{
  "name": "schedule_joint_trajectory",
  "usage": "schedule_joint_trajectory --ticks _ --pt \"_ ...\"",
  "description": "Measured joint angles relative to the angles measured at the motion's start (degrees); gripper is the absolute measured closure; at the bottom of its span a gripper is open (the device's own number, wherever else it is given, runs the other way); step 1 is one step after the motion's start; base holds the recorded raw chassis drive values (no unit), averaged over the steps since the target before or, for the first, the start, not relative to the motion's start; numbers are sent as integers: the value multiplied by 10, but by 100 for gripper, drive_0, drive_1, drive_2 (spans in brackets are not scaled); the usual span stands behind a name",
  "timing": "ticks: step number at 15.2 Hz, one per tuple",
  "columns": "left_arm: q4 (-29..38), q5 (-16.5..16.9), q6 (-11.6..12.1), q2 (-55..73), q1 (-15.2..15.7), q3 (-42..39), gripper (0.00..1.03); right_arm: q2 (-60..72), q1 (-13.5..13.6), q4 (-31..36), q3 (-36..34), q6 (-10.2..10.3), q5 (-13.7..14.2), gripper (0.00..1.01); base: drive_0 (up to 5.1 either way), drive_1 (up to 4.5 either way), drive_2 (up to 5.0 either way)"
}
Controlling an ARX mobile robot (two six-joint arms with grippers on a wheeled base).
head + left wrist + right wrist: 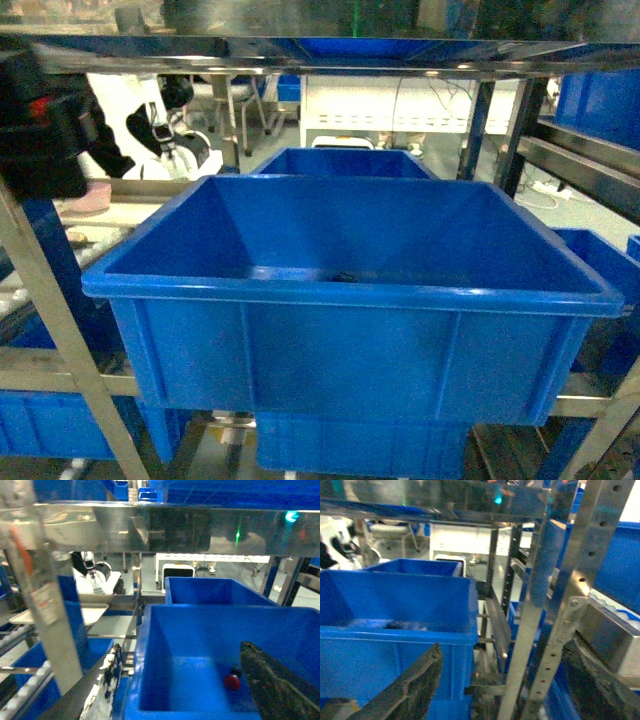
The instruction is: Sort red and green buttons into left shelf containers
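— Sitting on the floor of the big blue bin (200, 645), the red button (232, 681) is seen, near the middle.

— And the tools?

— The left tool (190, 690) is held spread over the bin, nothing pinched. The right tool (510, 690) is spread too, beside the shelf post (545, 630).

Red button (232, 681) lay on the floor of the near blue bin (150, 645), near its middle, round cap facing the camera, dark body behind it. Second blue bin (200, 587) stood directly behind the first. Green button not discernible.
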Motion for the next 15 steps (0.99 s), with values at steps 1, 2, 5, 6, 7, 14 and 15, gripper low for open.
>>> schedule_joint_trajectory --ticks 1,2,5,6,7,14,15 --pt "-3 19 8 -32 22 -31 43 -25 -25 -4 -2 3 -49 37 0 0 0" --pt "-6 38 14 -63 35 -53 56 -35 -55 -10 -2 4 -91 51 0 0 0" --pt "-38 78 15 -146 75 -110 94 -72 -115 -26 -23 6 -156 89 0 0 0" --pt "-52 88 17 -174 86 -121 101 -74 -174 -24 -24 4 -218 100 0 0 0" --pt "-68 99 17 -203 95 -132 101 -74 -203 -25 -23 6 -227 99 0 0 0" --pt "-184 172 18 -380 167 -187 101 -74 -198 -25 -23 6 -238 99 0 0 0" --pt "-209 173 18 -405 167 -187 101 -74 -198 -25 -23 6 -238 99 0 0 0"
